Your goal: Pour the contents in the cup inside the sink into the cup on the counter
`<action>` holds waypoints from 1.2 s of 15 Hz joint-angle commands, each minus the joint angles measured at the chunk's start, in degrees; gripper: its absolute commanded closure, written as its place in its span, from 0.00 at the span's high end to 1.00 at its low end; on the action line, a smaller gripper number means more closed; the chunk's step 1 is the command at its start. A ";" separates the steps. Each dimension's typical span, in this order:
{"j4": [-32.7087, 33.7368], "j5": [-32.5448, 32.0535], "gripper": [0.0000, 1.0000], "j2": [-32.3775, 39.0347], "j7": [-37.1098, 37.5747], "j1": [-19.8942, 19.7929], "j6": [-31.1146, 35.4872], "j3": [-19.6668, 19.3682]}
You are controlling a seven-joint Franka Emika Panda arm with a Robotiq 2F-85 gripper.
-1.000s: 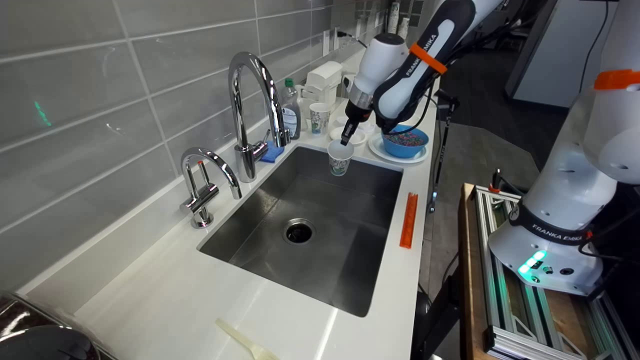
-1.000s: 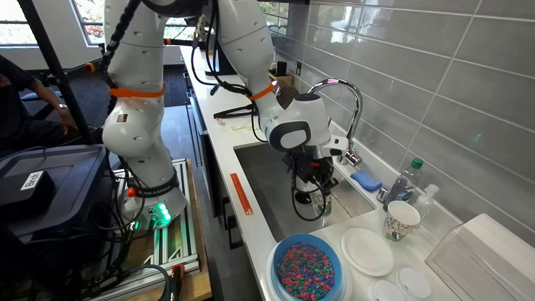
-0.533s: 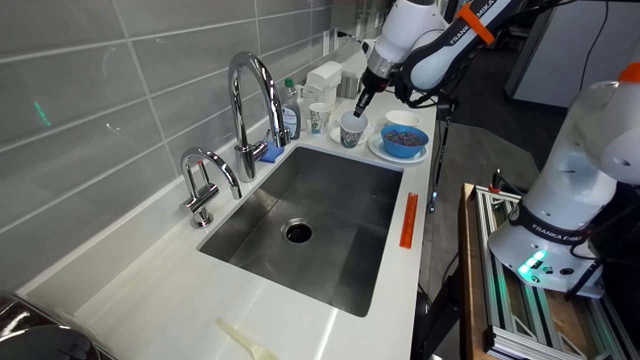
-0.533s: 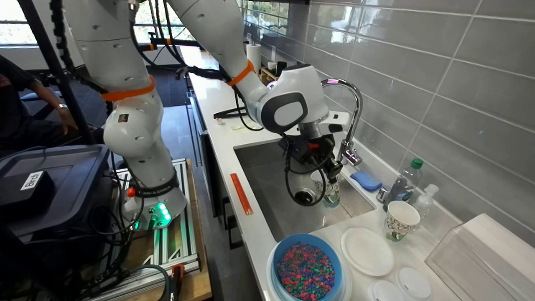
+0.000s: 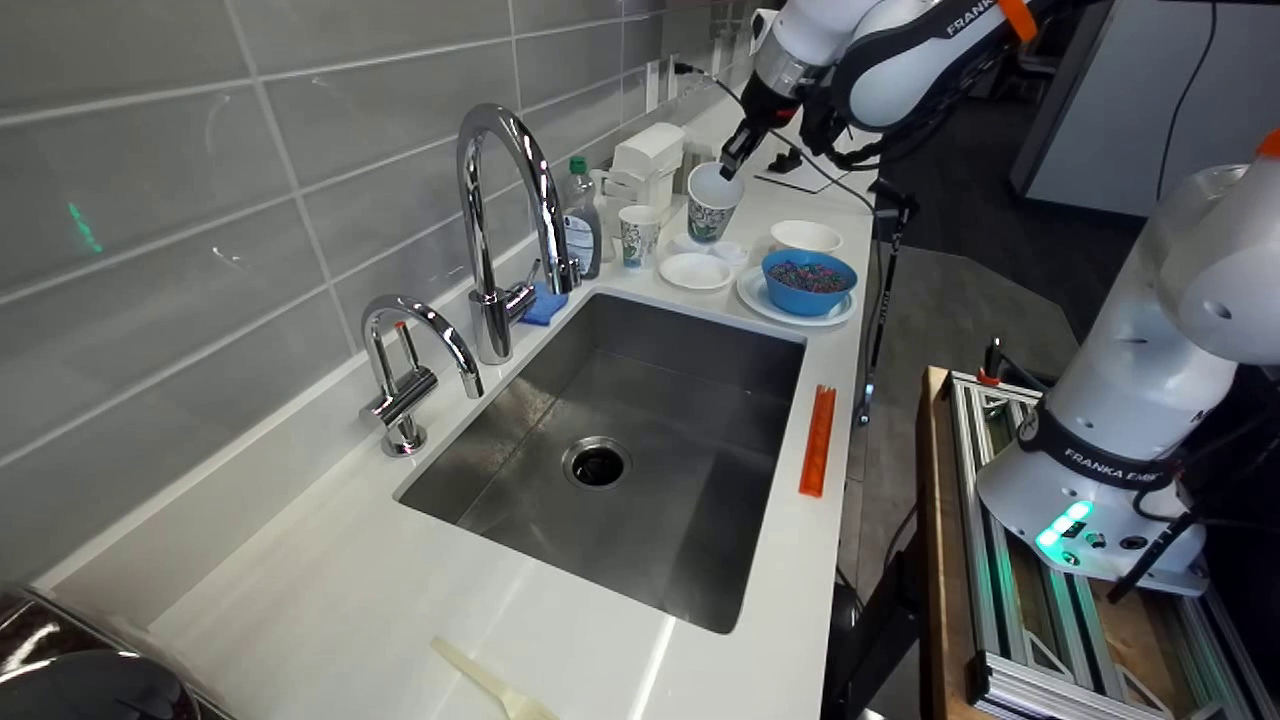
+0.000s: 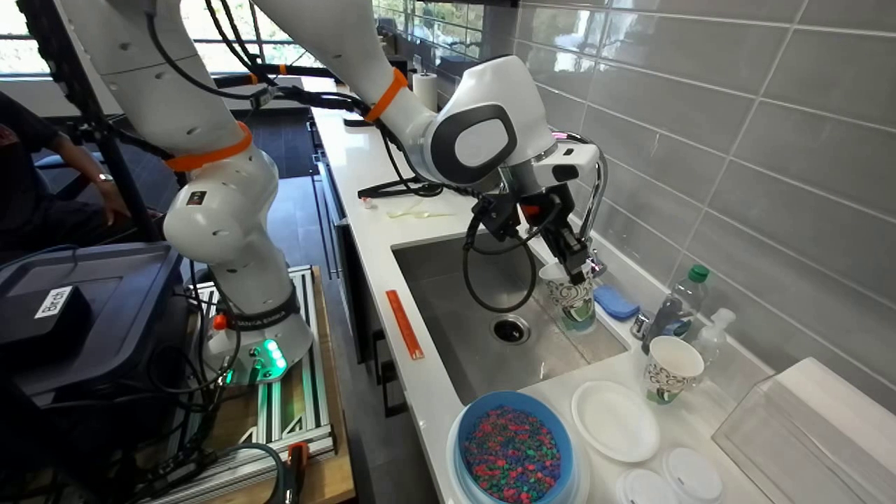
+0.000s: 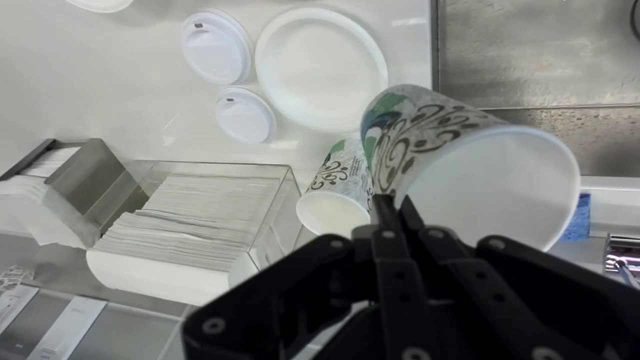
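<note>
We see the gripper [image 7: 395, 206] at the lower centre of the wrist view, its jaws clamped on the rim of a patterned cup [image 7: 485, 182], right of centre. In an exterior view, upper middle, the other cup [image 5: 640, 238] stands on the counter [image 5: 350, 600], just beside a bottle [image 5: 581, 225].

Two separate cups [image 5: 711, 212], one sink [image 5: 690, 420], two taps [image 5: 493, 325]

- In the gripper [image 7: 397, 207], a cup [image 7: 465, 170] was held.
- The sink [image 5: 660, 430] was set into the counter [image 5: 330, 600].
- The bowl [image 5: 808, 301] was seated on a plate [image 5: 756, 298].
- Another plate [image 6: 616, 421] was laid between bowl and standing cup [image 6: 668, 378].
- The sponge [image 5: 543, 306] was placed between tap [image 5: 479, 240] and bottle [image 5: 582, 228].
</note>
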 commanded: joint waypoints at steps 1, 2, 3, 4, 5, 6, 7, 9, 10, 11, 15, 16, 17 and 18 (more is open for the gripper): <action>-0.06 1.76 0.04 0.06 -1.10 -3.21 0.26 3.29; -0.06 1.73 0.04 0.07 -0.91 -3.33 0.24 3.43; -0.05 1.72 0.04 0.07 -0.82 -3.40 0.24 3.50; -0.05 1.71 0.04 0.06 -0.77 -3.44 0.23 3.57; -0.05 1.71 0.04 0.06 -0.75 -3.44 0.23 3.59; -0.05 1.71 0.01 0.06 -0.74 -3.46 0.23 3.59; 1.17 2.00 0.01 0.79 1.69 -4.15 -1.18 4.40; 2.89 3.58 0.01 1.83 5.95 -5.66 -2.46 5.96; 3.86 4.69 0.01 2.56 8.52 -6.29 -3.04 6.70; 4.50 6.27 0.01 2.85 9.95 -6.46 -3.72 7.14; 8.22 5.76 0.01 5.49 20.08 -8.70 -4.27 9.30; 9.06 4.55 0.01 6.21 23.49 -8.41 -3.97 8.92; 10.01 4.32 0.01 6.87 26.14 -8.68 -3.88 9.18; 10.89 3.91 0.01 7.82 28.81 -8.84 -3.44 9.24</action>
